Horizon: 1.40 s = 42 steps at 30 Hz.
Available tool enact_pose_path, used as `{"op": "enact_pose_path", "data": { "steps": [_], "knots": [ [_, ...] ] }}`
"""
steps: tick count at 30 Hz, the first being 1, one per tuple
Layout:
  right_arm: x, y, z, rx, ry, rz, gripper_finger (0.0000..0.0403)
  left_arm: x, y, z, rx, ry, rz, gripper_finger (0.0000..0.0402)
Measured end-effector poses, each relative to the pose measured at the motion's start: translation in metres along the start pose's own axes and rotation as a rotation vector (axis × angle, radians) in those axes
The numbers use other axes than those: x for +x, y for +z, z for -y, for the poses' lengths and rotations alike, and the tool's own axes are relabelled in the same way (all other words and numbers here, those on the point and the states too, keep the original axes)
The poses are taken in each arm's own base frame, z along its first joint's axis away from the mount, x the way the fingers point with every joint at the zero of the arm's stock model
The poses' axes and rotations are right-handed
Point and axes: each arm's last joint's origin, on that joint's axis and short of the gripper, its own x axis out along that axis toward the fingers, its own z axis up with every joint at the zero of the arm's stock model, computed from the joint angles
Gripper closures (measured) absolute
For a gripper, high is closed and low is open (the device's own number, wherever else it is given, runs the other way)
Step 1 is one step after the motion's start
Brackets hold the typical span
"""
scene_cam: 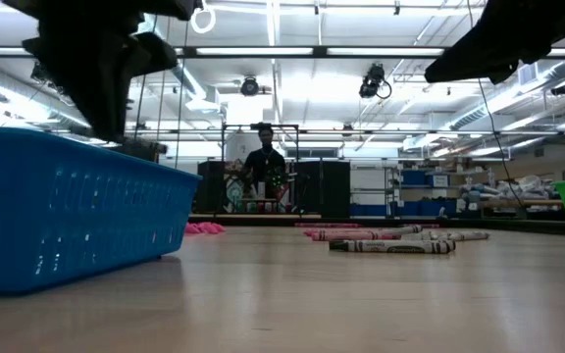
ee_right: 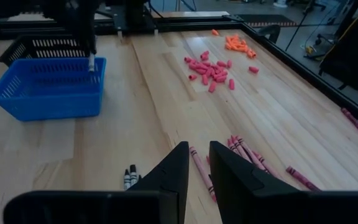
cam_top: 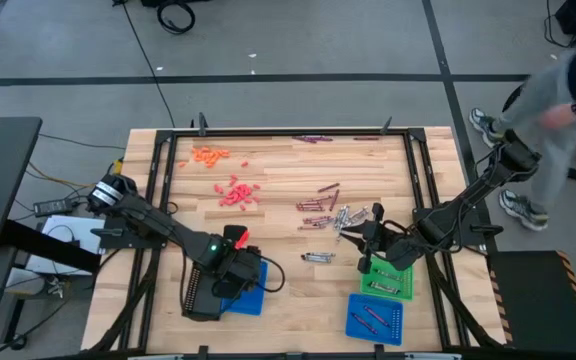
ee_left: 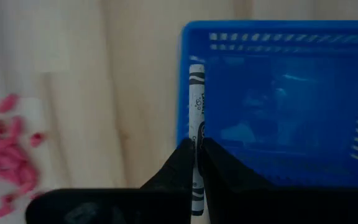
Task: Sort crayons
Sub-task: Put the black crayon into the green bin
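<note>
Left gripper hangs over near rim of blue slotted plastic tray, jaws clamped on silver-grey paper-wrapped crayon; crayon's long axis runs along the rim, so release probably needs a nudge inward. Right gripper, empty, fingers slightly apart, hovers by loose silver-grey crayons on the wooden table.

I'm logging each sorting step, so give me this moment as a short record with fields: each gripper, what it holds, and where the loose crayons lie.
left gripper: shut on a silver-grey crayon, over the rim of the blue tray
right gripper: empty, slightly parted, by silver-grey crayons
loose piles: red-pink pieces, orange pieces
green tray: beside the right gripper
</note>
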Motion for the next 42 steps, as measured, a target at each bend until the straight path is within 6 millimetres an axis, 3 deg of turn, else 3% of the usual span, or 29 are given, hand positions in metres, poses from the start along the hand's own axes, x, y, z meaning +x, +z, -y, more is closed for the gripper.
{"op": "enact_pose_path", "data": {
  "steps": [8, 13, 23, 28, 35, 42],
  "knots": [
    [0.000, 0.000, 0.000, 0.001, 0.001, -0.001, 0.0330, 0.003, 0.005, 0.003, -0.032, -0.066, 0.051, 0.0385],
    [-0.001, 0.000, 0.002, -0.005, -0.026, 0.003, 0.0330, -0.006, 0.023, -0.005, 0.001, -0.079, 0.149, 0.0385],
    [0.002, 0.001, 0.009, 0.021, -0.116, 0.022, 0.0330, -0.003, 0.078, -0.070, 0.159, 0.059, 0.555, 0.0385],
    [-0.008, 0.003, 0.009, 0.004, -0.148, 0.067, 0.0330, 0.014, 0.101, -0.099, 0.231, -0.001, 0.706, 0.0385],
    [-0.013, -0.002, 0.013, -0.053, -0.238, 0.087, 0.0330, 0.053, 0.115, -0.119, 0.311, -0.113, 0.775, 0.0385],
    [-0.003, -0.024, 0.029, -0.023, -0.283, 0.036, 0.0330, 0.061, 0.135, -0.141, 0.306, -0.128, 0.815, 0.0385]
  ]
}}
